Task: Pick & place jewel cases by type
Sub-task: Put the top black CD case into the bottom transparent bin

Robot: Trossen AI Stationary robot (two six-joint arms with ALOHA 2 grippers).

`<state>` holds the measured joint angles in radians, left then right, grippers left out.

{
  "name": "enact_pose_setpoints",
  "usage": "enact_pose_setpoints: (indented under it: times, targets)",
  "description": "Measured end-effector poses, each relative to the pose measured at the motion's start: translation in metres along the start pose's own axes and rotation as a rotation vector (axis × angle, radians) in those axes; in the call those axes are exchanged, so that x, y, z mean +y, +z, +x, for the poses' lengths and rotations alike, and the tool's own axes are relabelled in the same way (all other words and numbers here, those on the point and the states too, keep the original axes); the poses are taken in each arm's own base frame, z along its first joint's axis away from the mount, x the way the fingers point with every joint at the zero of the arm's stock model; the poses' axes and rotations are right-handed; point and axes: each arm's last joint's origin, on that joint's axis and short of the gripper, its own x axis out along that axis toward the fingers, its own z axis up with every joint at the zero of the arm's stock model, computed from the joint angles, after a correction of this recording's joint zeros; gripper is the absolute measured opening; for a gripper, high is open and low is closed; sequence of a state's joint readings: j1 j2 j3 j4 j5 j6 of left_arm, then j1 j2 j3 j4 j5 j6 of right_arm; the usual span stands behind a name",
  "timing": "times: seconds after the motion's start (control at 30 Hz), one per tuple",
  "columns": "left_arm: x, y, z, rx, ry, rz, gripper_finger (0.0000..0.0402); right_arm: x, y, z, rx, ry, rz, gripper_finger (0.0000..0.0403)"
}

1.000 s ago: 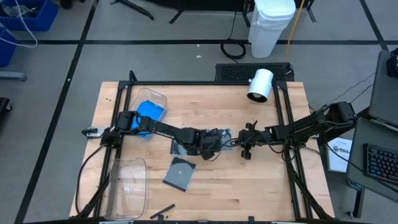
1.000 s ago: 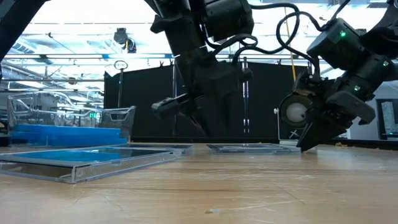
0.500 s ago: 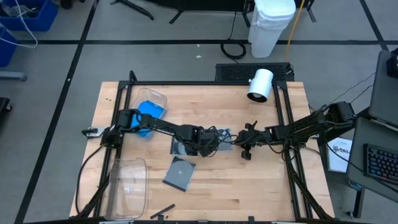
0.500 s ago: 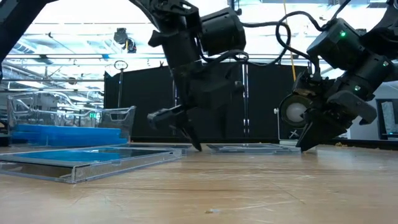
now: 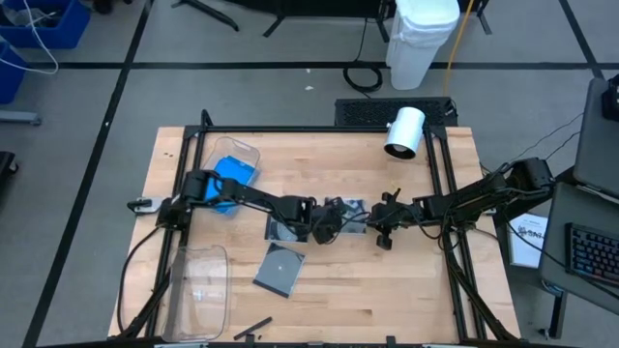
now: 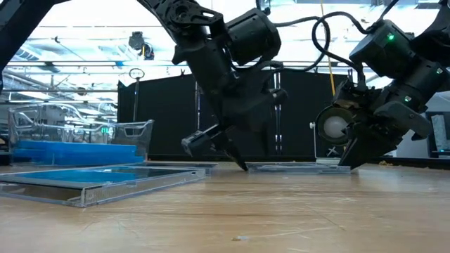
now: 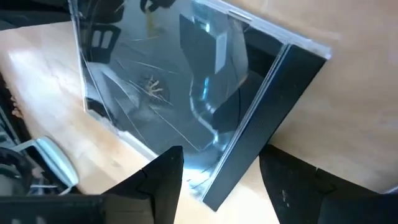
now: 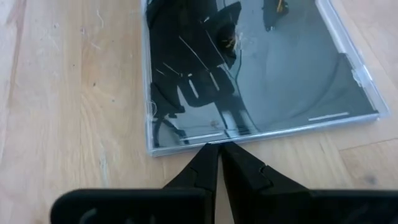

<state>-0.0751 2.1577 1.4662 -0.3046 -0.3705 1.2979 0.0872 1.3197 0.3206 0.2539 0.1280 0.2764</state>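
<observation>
While it lies flat at the middle of the light wooden table (image 5: pixel 406 290), the clear, dark-backed square jewel case (image 7: pixel 186 93) is roughly in line with the table's edges. Reaching low across from the clear plastic bin holding blue cases (image 5: pixel 230 172), the left gripper (image 7: pixel 217 177) has its fingers spread astride one corner. Opposite, the right gripper (image 8: pixel 219 163), fingers pressed together, touches the case's edge.

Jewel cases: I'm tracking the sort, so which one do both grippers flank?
The dark clear jewel case at mid-table, between left gripper and right gripper; another lies apart.
</observation>
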Motion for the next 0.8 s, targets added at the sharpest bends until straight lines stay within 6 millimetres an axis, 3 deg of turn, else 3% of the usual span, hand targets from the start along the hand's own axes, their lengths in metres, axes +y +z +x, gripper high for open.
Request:
enact_pose_setpoints:
  times: [0.5,0.8]
  targets:
    - [0.009,0.01,-0.018,0.067,0.03,0.051,0.0212,0.0,0.0,0.0,-0.004,-0.003,-0.001,0.0016]
    - [0.028,0.009,-0.053,-0.055,0.099,-0.055,0.0211,-0.002,-0.005,0.0,-0.02,-0.001,0.01,0.0016]
